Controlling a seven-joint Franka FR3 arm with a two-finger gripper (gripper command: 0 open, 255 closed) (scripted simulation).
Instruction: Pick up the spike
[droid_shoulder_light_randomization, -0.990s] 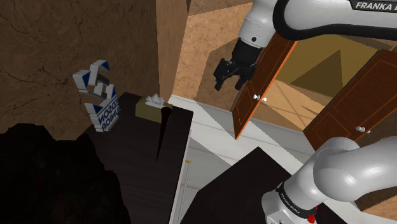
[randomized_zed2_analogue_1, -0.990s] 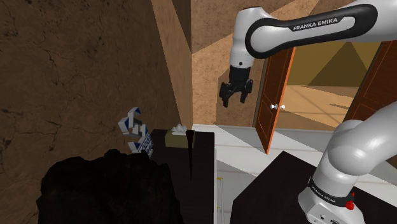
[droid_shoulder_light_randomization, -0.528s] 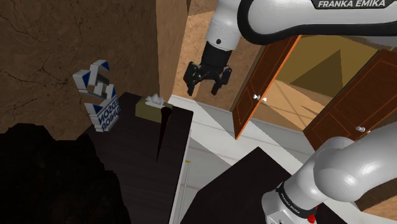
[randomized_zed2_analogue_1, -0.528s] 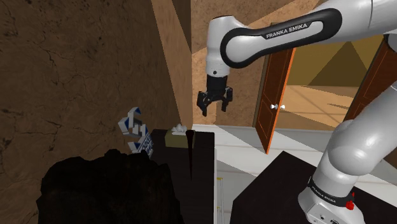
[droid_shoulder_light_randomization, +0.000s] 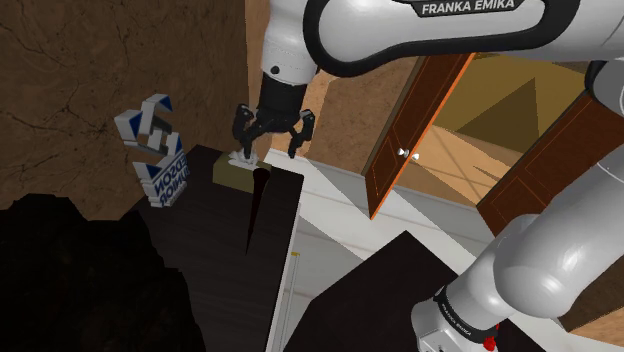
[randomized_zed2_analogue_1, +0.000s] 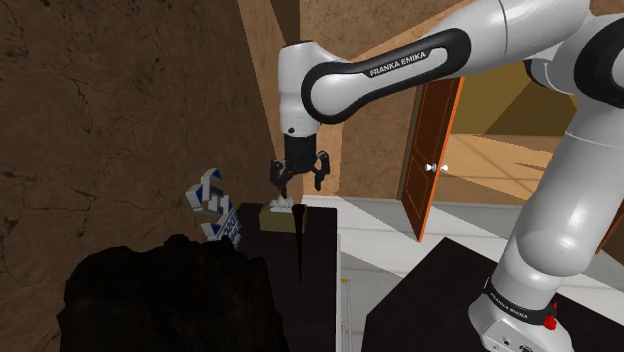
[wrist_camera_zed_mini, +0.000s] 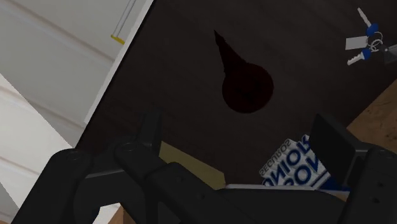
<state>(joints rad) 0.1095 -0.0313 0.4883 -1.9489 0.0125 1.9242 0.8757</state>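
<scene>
The spike (droid_shoulder_light_randomization: 256, 208) is a tall, thin, dark cone standing upright on the dark table (droid_shoulder_light_randomization: 210, 262), near the table's right edge in the shoulder view. It also stands in the second exterior view (randomized_zed2_analogue_1: 299, 240). From above, the spike (wrist_camera_zed_mini: 245, 86) shows a round top and a pointed tip. My black gripper (droid_shoulder_light_randomization: 269, 138) hangs open in the air just above the spike's wide top and the tissue box, touching neither. The gripper (randomized_zed2_analogue_1: 298, 178) sits above the table's far end, and its fingers (wrist_camera_zed_mini: 150, 129) stand wide apart with nothing between them.
An olive tissue box (droid_shoulder_light_randomization: 234, 171) sits behind the spike. A blue and white printed box (droid_shoulder_light_randomization: 166, 177) stands by the brown wall, with another one (droid_shoulder_light_randomization: 147, 121) above it. Keys (wrist_camera_zed_mini: 364, 44) lie on the table. A black mass (droid_shoulder_light_randomization: 80, 280) fills the near left. Orange-brown doors (droid_shoulder_light_randomization: 405, 130) stand open to the right.
The arm has swung from in front of the door towards the shoulder view's left and downwards. The open gripper now hangs over the tissue box and the spike. Nothing on the table has moved.
</scene>
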